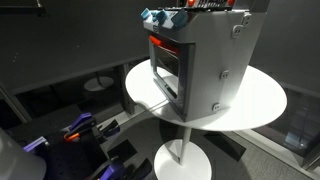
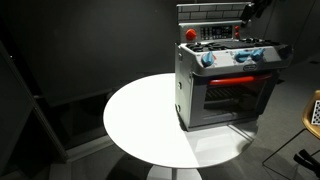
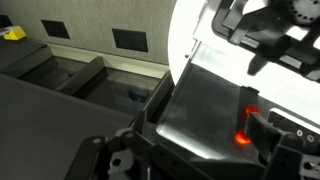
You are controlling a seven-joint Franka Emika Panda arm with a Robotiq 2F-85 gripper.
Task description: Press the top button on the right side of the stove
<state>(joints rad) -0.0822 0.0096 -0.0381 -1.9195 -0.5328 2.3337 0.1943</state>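
A grey toy stove (image 1: 215,60) stands on a round white table (image 1: 265,95); both also show in an exterior view, the stove (image 2: 225,85) near the table's (image 2: 130,110) edge. It has a red oven door handle, blue knobs and red buttons on top. My gripper (image 2: 252,12) hovers above the stove's back corner, by the backsplash. In the wrist view the jaws (image 3: 195,150) look open and empty over a shiny grey stove panel (image 3: 200,100). Two glowing red spots (image 3: 245,125) lie right beside one finger; contact cannot be told.
The table stands on a white pedestal base (image 1: 180,160). Blue and purple items (image 1: 80,130) sit on the robot's black mounting table. A wooden seat (image 2: 312,110) is at the frame edge. Dark curtains surround the scene. A yellow object (image 3: 12,33) and dark rectangles (image 3: 127,40) show in the wrist view.
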